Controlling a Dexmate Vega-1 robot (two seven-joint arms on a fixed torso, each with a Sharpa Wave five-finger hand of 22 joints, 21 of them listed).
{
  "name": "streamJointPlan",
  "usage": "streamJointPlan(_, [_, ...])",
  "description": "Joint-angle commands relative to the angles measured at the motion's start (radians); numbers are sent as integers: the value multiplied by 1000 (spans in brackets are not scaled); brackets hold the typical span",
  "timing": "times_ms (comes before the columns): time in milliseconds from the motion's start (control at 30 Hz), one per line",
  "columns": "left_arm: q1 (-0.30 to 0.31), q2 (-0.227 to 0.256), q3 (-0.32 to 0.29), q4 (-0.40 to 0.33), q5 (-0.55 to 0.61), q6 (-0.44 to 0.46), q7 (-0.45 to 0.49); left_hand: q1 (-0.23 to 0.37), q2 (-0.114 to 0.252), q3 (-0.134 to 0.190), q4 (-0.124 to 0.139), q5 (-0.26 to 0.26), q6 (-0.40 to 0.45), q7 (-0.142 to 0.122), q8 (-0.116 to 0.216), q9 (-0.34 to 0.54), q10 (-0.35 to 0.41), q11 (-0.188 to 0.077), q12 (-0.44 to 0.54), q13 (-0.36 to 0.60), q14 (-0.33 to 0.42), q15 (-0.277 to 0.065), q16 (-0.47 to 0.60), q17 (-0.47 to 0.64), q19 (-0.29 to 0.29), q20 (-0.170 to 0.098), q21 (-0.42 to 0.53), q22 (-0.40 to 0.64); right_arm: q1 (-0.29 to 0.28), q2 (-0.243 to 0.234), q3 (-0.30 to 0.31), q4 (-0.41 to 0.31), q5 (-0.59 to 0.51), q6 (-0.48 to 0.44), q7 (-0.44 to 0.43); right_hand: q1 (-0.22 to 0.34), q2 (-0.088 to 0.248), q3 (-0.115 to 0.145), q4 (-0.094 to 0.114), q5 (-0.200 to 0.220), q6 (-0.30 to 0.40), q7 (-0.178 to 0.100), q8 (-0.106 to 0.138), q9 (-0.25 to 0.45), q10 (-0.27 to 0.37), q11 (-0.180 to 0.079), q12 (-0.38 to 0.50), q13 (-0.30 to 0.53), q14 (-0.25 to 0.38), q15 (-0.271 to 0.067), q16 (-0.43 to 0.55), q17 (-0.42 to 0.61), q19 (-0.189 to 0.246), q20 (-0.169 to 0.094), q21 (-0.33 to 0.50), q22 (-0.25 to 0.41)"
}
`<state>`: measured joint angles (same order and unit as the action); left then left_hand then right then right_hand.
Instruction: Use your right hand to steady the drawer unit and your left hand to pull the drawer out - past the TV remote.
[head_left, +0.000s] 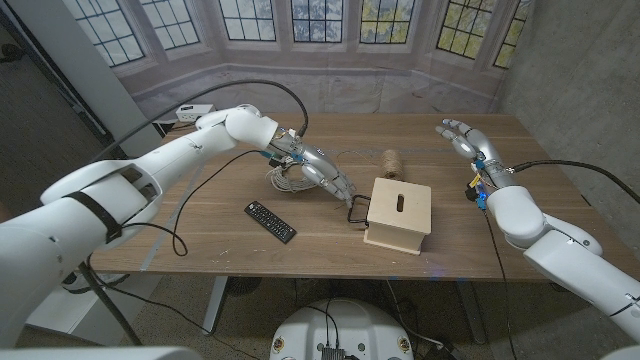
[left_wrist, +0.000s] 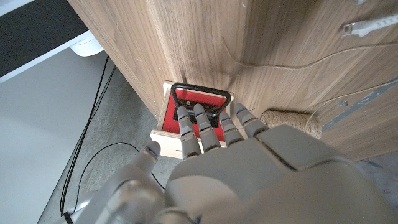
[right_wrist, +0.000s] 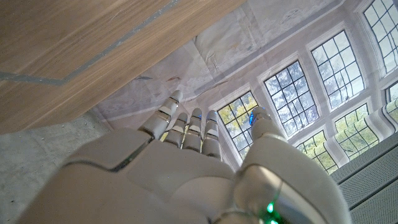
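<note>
Left hand (head_left: 325, 178), smooth grey-silver plastic with segmented fingers, reaches from ten o'clock toward the drawer unit (head_left: 399, 214) near the table's middle. Its fingertips (left_wrist: 194, 122) lie at the black wire handle (left_wrist: 202, 99), a thin squared loop on the unit's nine o'clock face. In the left wrist view the fingers are close together and stretched over the loop; whether they hook it or only touch it cannot be told. Behind the loop the drawer front (left_wrist: 199, 98) shows red inside a pale plywood frame.

The drawer unit is a small boxy block of light, unfinished wood with square edges and a dark narrow slot in its top. At its twelve o'clock stands a spool of coarse brown twine (head_left: 392, 162), near but apart. A loose coil of white cable (head_left: 287, 178) lies under the left wrist.

The TV remote (head_left: 270, 221), a flat black slab with rows of tiny buttons, lies slanted at the unit's nine o'clock, well apart from it.

Right hand (head_left: 466, 140) is raised at the unit's two o'clock, well apart from it, fingers spread and holding nothing.

The table (head_left: 200, 240) is warm brown wood-grain laminate.
</note>
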<state>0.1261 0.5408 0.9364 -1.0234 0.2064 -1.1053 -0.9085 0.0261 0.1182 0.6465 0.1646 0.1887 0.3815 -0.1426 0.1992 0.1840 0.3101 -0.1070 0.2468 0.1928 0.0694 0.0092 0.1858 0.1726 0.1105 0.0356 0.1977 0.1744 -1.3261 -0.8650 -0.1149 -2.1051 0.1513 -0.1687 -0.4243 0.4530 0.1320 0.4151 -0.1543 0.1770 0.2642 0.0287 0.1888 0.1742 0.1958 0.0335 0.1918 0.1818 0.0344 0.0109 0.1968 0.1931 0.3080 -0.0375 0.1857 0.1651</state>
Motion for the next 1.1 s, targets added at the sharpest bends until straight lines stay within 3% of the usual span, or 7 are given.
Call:
streamJointPlan(33, [-6, -20, 15, -9, 88, -11, 47, -11, 2, -5, 5, 5, -6, -1, -3, 2, -10, -2, -7, 5, -10, 3, -3, 2, -4, -1, -2, 3, -23, 2, 19, -8, -6, 30, 30, 13, 1, -6, 3, 5, 5, 3, -1, 5, -2, 1, -1, 3, -2, -1, 4, 2, -1, -7, 1, 2])
streamJointPlan(333, [-10, -21, 29, -32, 148, 22, 66, -18, 1, -13, 10, 6, 3, 5, -1, 3, -35, 0, -20, 5, -25, 8, -6, 4, -9, -5, -3, 4, -38, 22, 19, 4, -23, 93, 32, 12, 2, -9, 4, 5, 9, 3, 0, 5, 5, 1, 1, 3, 6, -4, 7, 2, 4, -7, 3, 2])
streamJointPlan(1100, [-18, -44, 51, -25, 236, 44, 156, -26, 0, -28, 16, 8, 17, 24, 1, 5, -56, 6, -31, 5, -38, 16, -5, 5, -18, -3, -3, 4, -29, 26, 13, 9, -48, 124, 78, 16, 3, -13, 3, 6, 22, 4, 3, 5, 19, 6, 5, 3, 16, -9, 10, 2, 10, -10, 5, 2])
